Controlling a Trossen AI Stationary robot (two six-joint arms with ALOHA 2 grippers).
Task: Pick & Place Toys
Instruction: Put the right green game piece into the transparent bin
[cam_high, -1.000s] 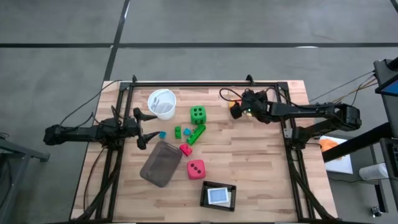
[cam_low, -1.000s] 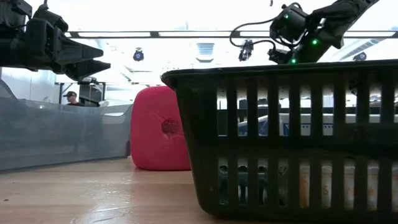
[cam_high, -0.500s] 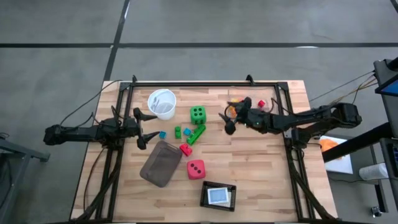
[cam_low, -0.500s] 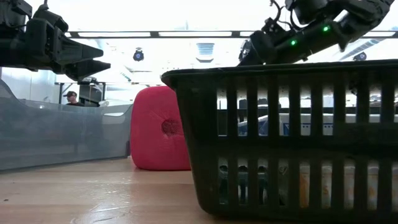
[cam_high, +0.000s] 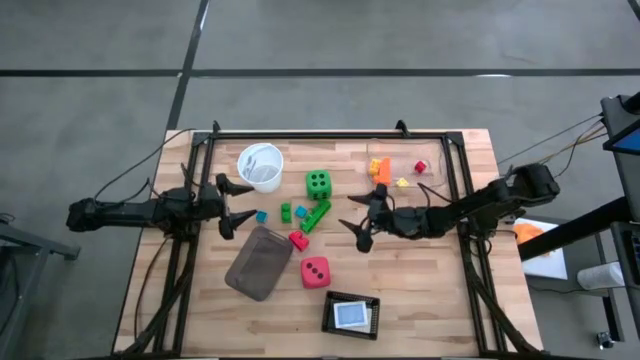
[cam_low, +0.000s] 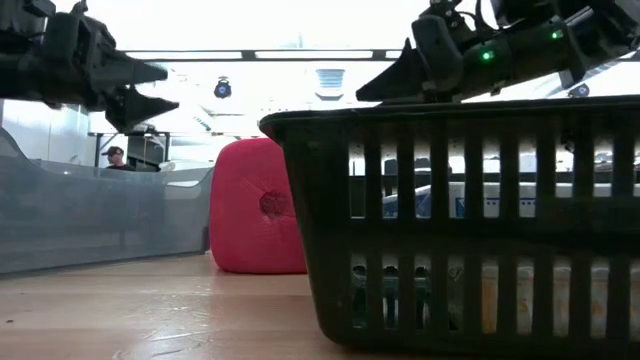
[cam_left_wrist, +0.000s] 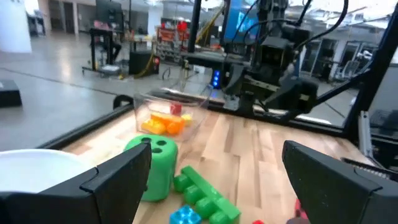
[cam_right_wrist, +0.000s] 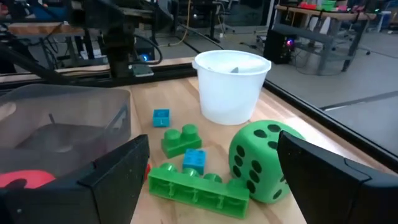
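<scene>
The bench (cam_high: 400, 270) is pale wood in jointed strips with a smooth, faintly shiny finish. The green die (cam_right_wrist: 264, 160) looks soft and matt. The green bricks (cam_right_wrist: 198, 191) and white tub (cam_right_wrist: 231, 84) are smooth plastic. The basket (cam_low: 470, 230) is dark slatted plastic. The grey tray (cam_high: 260, 262) is translucent.

The black basket (cam_low: 470, 230) hides most of the table behind it.

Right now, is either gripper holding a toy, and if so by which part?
Nothing is held. The left gripper and right gripper both hang open and empty above the table.
</scene>
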